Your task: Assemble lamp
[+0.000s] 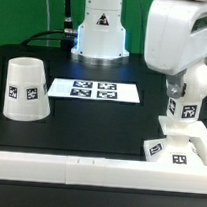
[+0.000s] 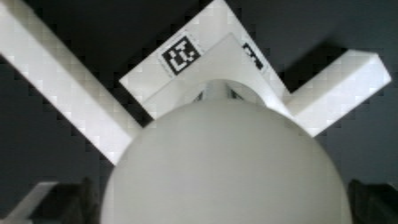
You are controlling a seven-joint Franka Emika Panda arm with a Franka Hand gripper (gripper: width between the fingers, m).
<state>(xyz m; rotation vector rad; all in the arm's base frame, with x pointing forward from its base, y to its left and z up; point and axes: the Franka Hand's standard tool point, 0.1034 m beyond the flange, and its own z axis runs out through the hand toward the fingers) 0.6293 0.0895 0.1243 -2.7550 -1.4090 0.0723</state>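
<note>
Bulb [image 1: 184, 107] [image 2: 222, 160] of the lamp is under the gripper [image 1: 181, 95], near the table's front corner on the exterior view's right. The fingers come down on either side of it, open. In the wrist view they show only as dark shapes at the bulb's flanks, so any contact is hard to make out. The bulb's round head, plain white, is uppermost and leans slightly, and its short neck points down at the base [image 1: 173, 149] [image 2: 196, 58]. Whether the neck touches the base or stops just above it cannot be told.

The base is a sloped block with tags on its slanted faces. It lies at that same front corner, close against the white rail [image 1: 47, 168] [image 2: 54, 75] that runs along the table's front edge. In the wrist view two stretches of rail meet at an angle, and the base sits inside that angle.

The shade [image 1: 25, 89] stands wide end down near the table's edge on the exterior view's left, well apart from the other two parts. The marker board [image 1: 92, 90] lies flat in the middle of the table.
</note>
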